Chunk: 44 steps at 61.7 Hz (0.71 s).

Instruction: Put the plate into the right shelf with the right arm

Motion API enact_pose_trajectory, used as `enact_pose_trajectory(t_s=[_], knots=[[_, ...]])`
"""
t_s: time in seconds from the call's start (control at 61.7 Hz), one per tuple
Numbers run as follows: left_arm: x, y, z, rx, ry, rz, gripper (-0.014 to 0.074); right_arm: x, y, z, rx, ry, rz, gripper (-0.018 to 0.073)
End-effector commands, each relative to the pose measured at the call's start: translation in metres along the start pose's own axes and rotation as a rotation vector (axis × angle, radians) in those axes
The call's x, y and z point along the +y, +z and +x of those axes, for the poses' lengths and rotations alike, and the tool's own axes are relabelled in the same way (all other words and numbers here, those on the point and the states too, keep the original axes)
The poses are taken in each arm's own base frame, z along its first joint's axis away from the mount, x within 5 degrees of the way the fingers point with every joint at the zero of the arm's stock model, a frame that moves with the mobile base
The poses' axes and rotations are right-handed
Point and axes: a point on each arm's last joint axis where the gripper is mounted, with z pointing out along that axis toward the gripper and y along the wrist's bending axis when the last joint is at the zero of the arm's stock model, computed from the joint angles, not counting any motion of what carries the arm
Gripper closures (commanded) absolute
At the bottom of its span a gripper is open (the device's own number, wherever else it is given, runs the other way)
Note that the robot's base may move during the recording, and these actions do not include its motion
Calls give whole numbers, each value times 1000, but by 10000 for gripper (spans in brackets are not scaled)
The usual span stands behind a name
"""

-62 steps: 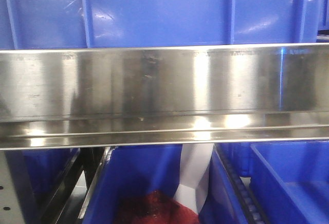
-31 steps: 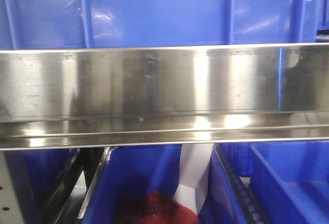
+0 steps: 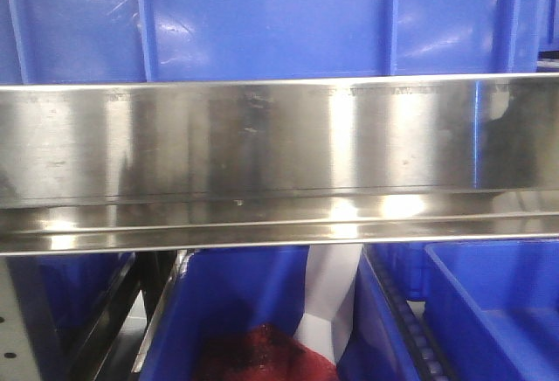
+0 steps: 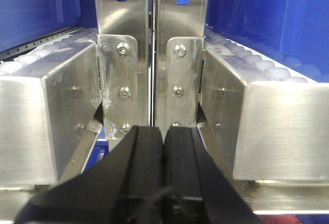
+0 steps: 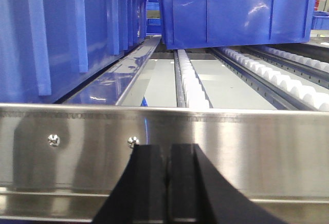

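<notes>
Right gripper (image 5: 168, 193): fingers pressed together with only a thin seam between them, nothing held; it sits low against the front of the steel rail (image 5: 247, 152) of the right shelf, level with the roller lane.
Left gripper (image 4: 163, 178): likewise closed and empty, pointed at the twin steel uprights (image 4: 152, 54) where two shelf bays meet.
Plate: not visible in any view, and neither hand has it. I cannot tell where it lies, so the pick-up seems not yet done.
Why the right hand sits here: judging by its aim, it faces the lane it would later feed, though with no plate that is only a guess.
Open room ahead of the right hand: beyond the rail, a bare grey floor strip and white rollers (image 5: 193, 82) run away from the fingers; free space lies straight ahead and a little right.
Edges to mind: the rail's top lip crosses just above the fingertips; a tall blue bin (image 5: 61, 34) walls the left; another blue bin (image 5: 236, 13) sits farther back, tilted on the rollers.
Front view: a broad steel rail (image 3: 279, 162), blue bins above and below, something red (image 3: 262, 355) in a lower bin.
</notes>
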Motion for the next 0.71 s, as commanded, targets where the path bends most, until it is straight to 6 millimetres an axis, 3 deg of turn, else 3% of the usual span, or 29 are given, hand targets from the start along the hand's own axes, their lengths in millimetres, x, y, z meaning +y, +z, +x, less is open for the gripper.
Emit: enact_pose_trajectory(t_s=[0.0, 0.697], knots=[[0, 0, -5, -84, -9, -4, 643, 0, -2, -11, -105, -13, 4, 503], [0, 0, -5, -84, -9, -4, 643, 0, -2, -10, -91, -13, 5, 503]])
